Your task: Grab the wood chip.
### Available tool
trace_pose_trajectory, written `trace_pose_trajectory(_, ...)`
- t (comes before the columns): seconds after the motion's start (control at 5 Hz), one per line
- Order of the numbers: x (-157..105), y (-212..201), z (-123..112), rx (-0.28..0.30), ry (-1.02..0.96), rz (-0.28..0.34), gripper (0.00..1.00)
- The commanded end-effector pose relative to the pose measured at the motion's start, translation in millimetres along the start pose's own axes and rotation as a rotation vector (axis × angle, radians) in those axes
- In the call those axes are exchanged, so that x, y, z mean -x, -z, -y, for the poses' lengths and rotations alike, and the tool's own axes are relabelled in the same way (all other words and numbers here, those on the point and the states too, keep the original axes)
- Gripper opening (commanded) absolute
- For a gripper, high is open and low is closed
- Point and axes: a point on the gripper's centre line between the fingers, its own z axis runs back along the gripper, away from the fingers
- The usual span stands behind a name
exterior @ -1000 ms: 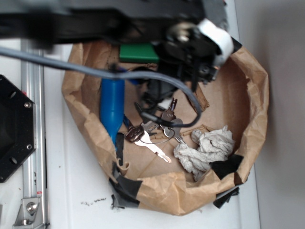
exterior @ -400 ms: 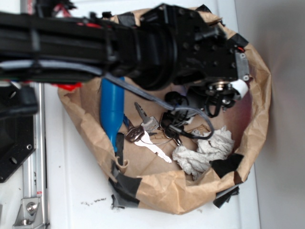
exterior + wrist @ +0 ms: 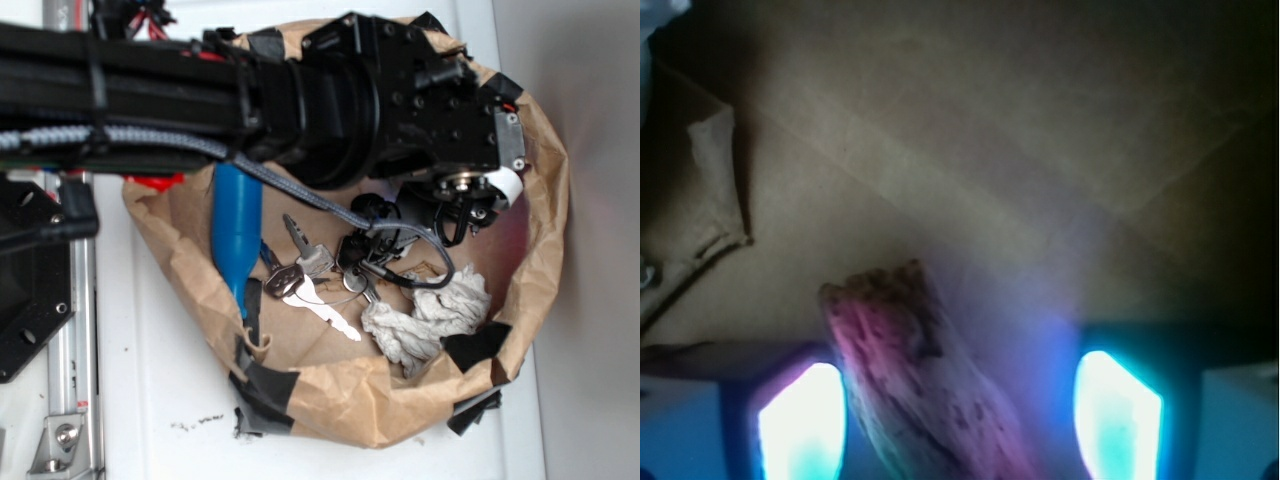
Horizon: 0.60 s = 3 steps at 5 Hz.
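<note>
Brown paper floor, wood chip [image 3: 920, 390] btwn gripper [image 3: 960, 415] fingers, apart

In the paper bag [image 3: 540, 180], the keys [image 3: 315, 275] lie mid-floor. The bottle [image 3: 236, 225] lies left of the keys, the rag [image 3: 425, 320] right of them. The wood chip [image 3: 915, 380] lies on the bag floor, between the gripper's [image 3: 960, 410] fingers.

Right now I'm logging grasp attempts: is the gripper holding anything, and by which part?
Nothing is held yet. In the wrist view the wood chip lies between the open jaws, nearer one of them, with a clear gap to the other. No contact shows.
</note>
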Motion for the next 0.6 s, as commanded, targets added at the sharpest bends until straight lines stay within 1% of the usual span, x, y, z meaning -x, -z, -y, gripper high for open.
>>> trace_pose_trajectory(0.0, 0.3, -4.5, 20.6, -0.009, 0.010, 0.043, 0.00)
trace_pose_trajectory(0.2, 1.1, -2.0, 25.0, -0.012, 0.013, 0.034, 0.00)
trace_pose_trajectory(0.4, 1.1, -8.9, 25.0, -0.014, -0.002, 0.036, 0.00)
